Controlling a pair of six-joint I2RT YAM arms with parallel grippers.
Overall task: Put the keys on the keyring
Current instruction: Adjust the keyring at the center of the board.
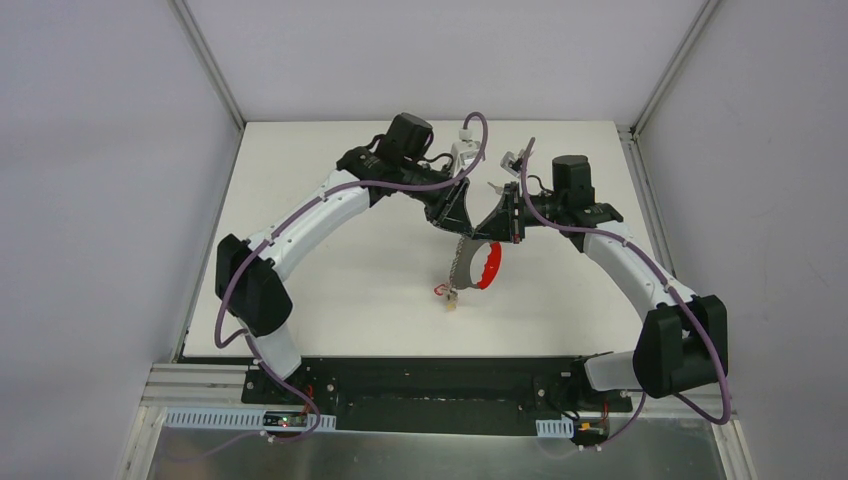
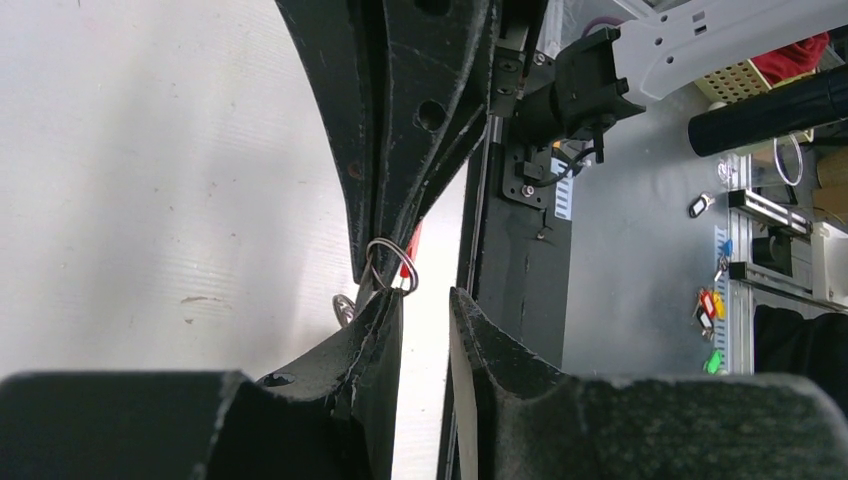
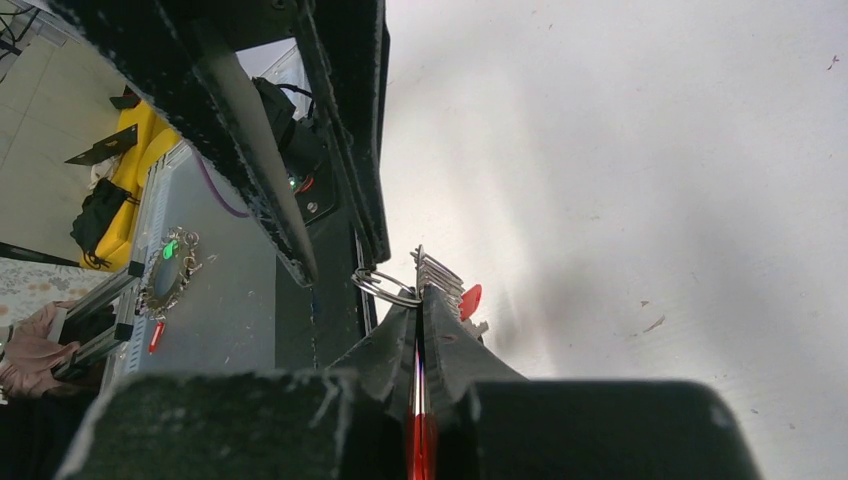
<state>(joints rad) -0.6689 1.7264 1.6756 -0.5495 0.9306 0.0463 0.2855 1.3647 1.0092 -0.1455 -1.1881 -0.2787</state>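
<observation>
The keyring (image 1: 473, 262) hangs over the middle of the table, its red half (image 1: 489, 268) to the right and its grey half with clips to the left. My right gripper (image 1: 487, 231) is shut on its top edge; in the right wrist view, red plastic shows between the fingers of the right gripper (image 3: 420, 296), with the metal clips (image 3: 441, 272) just beyond. A small wire split ring (image 3: 384, 287) sits at the clips. Keys (image 1: 449, 296) with a red tag and an orange-yellow tag dangle at the loop's bottom. My left gripper (image 2: 428, 296) is open beside the split ring (image 2: 393, 264), holding nothing.
Both arms meet above the white table (image 1: 330, 290), which has metal posts at its back corners. Off the table, several tagged keys (image 2: 708, 306) lie on a grey surface beside a black tube (image 2: 770, 108). Another bunch with a green tag (image 3: 170, 262) lies near the arm bases.
</observation>
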